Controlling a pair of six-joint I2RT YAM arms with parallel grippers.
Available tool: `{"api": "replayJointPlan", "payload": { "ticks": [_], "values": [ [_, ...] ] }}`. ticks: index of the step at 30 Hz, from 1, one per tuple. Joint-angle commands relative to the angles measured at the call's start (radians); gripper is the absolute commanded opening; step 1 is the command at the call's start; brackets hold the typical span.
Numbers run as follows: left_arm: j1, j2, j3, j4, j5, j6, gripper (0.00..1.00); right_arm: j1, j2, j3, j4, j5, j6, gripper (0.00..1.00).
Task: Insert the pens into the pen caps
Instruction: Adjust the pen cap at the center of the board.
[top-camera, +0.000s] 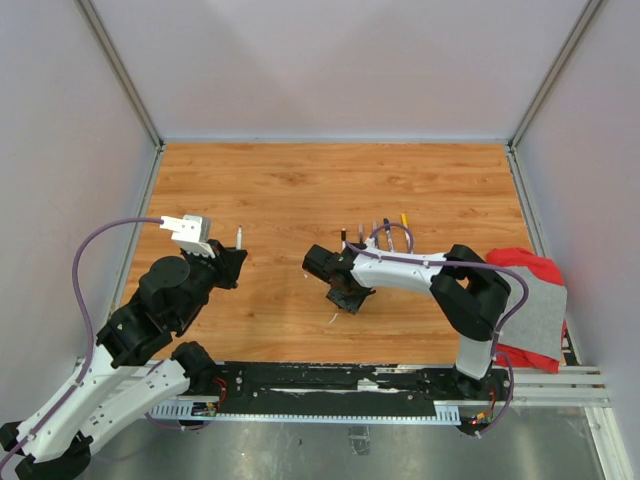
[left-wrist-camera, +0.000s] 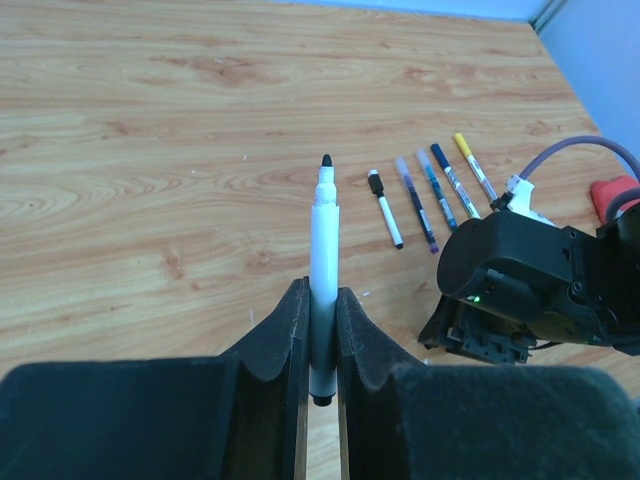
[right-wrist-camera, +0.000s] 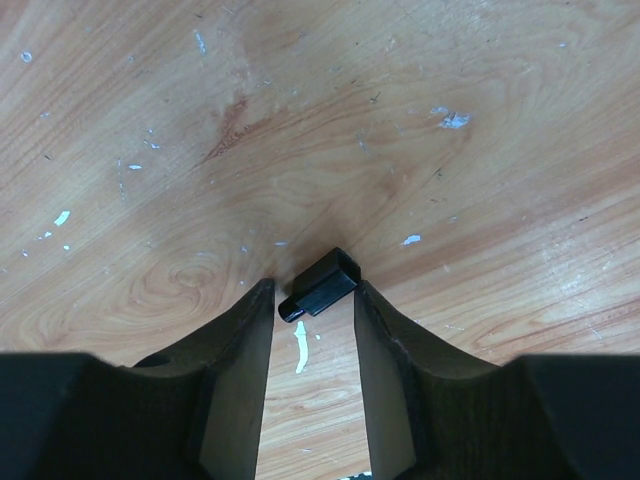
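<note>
My left gripper (left-wrist-camera: 321, 305) is shut on a white pen (left-wrist-camera: 324, 225), which stands out past the fingers with its dark tip bare. In the top view this gripper (top-camera: 233, 260) is at the table's left and the pen (top-camera: 239, 240) points up. My right gripper (right-wrist-camera: 312, 295) is open and low over the wood. A small black pen cap (right-wrist-camera: 322, 283) lies on the table between its fingertips, set at a slant. In the top view the right gripper (top-camera: 348, 298) is near the middle and hides the cap. A row of several pens (left-wrist-camera: 430, 195) lies behind it (top-camera: 375, 233).
A red cloth (top-camera: 525, 265) and a grey cloth (top-camera: 538, 312) lie at the table's right edge. The right arm's wrist (left-wrist-camera: 520, 280) fills the right of the left wrist view. Grey walls close in the table on three sides.
</note>
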Motion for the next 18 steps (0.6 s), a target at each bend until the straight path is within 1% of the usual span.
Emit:
{"api": "replayJointPlan", "payload": {
  "ticks": [1,8,12,15,18],
  "values": [
    [0.006,0.003,-0.005,0.018,0.010,0.015,0.02,0.005,0.028,0.016,-0.030,0.011,0.000,0.37],
    [0.006,0.003,-0.006,0.018,0.009,0.015,0.02,0.005,0.004,-0.011,-0.029,0.035,-0.016,0.29],
    [0.006,0.005,-0.006,0.018,0.011,0.016,0.02,0.005,-0.004,-0.026,-0.009,0.032,-0.042,0.21],
    [0.006,0.006,-0.005,0.017,0.011,0.016,0.02,0.005,-0.007,-0.041,0.018,0.021,-0.078,0.10],
    [0.006,0.005,-0.006,0.018,0.011,0.015,0.02,0.005,-0.016,-0.047,0.028,0.015,-0.139,0.04]
  ]
}}
